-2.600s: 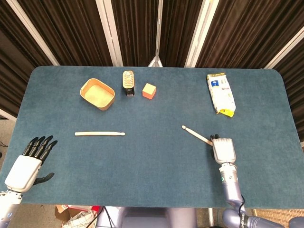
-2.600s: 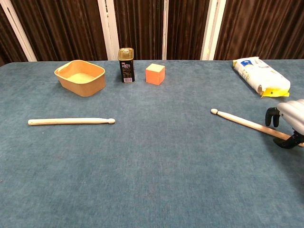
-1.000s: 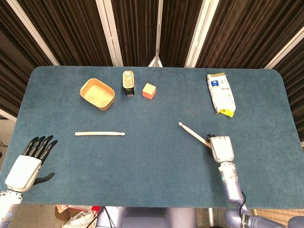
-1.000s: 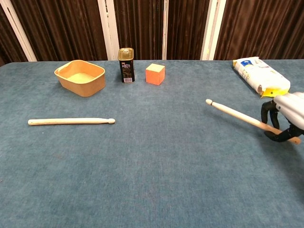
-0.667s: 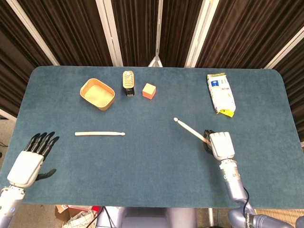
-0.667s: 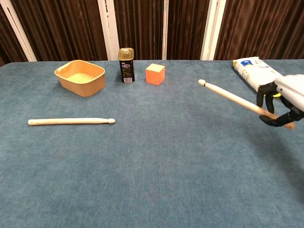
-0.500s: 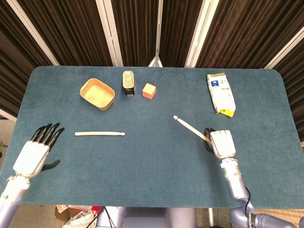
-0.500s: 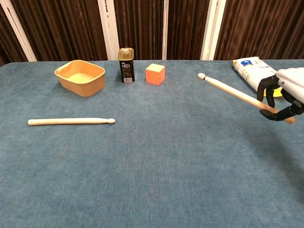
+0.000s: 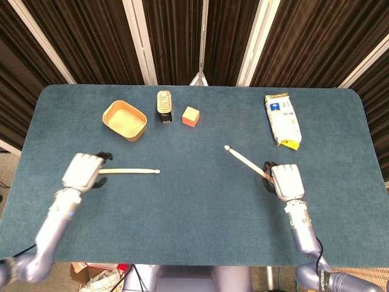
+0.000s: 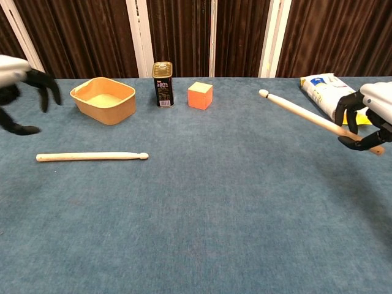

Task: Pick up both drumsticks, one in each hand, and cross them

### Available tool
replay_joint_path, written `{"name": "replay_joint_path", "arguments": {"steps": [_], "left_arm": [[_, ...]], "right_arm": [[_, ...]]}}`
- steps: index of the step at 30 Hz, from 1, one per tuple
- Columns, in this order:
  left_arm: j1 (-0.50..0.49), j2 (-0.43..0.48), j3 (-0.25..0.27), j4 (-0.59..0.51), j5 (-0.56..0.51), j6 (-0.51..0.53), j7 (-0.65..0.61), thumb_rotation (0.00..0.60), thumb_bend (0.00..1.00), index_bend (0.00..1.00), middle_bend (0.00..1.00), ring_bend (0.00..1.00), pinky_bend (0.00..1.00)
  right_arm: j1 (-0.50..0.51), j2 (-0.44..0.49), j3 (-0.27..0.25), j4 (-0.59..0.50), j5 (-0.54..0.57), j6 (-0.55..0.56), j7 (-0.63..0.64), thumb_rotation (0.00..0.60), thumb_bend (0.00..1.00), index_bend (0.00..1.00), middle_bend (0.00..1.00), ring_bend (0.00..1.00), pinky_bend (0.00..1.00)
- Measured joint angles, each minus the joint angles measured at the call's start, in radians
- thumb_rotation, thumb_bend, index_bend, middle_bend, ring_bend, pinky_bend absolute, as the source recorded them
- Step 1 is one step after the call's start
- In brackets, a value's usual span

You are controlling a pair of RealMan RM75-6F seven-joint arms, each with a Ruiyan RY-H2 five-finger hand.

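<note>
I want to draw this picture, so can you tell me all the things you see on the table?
drumstick on the table: one, pale wood, lying flat at the left
held drumstick: one, pale wood, lifted at the right
bowl: one, tan, back left
tin can: one, dark with gold top, right of the bowl
cube: one, orange, right of the can
packet: one, white and blue, back right
table: one, blue-green cloth
left robot hand: white and black, above the flat stick's butt end, holding nothing
right robot hand: white and black, gripping the lifted stick
</note>
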Motion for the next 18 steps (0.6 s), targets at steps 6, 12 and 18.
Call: {"name": "replay_joint_path", "arguments": {"steps": [6, 12, 18], "left_arm": [[-0.110, -0.130, -0.011, 0.071, -0.198, -0.022, 0.167, 0.600, 0.44, 0.36, 0.42, 0.88, 0.97], [-0.177, -0.215, -0.003, 0.168, -0.306, -0.015, 0.226, 0.600, 0.45, 0.38, 0.42, 0.88, 0.97], [-0.192, -0.233, 0.026, 0.243, -0.320, -0.007, 0.221, 0.600, 0.46, 0.39, 0.41, 0.88, 0.97]], "right_arm": [[0.001, 0.000, 0.000, 0.015, 0.001, -0.004, 0.018, 0.600, 0.64, 0.69, 0.67, 0.88, 0.79], [0.002, 0.001, 0.000, 0.022, -0.002, -0.004, 0.026, 0.600, 0.64, 0.69, 0.67, 0.88, 0.78], [0.002, 0.002, -0.002, 0.027, -0.003, -0.003, 0.030, 0.600, 0.64, 0.69, 0.67, 0.88, 0.78]]}}
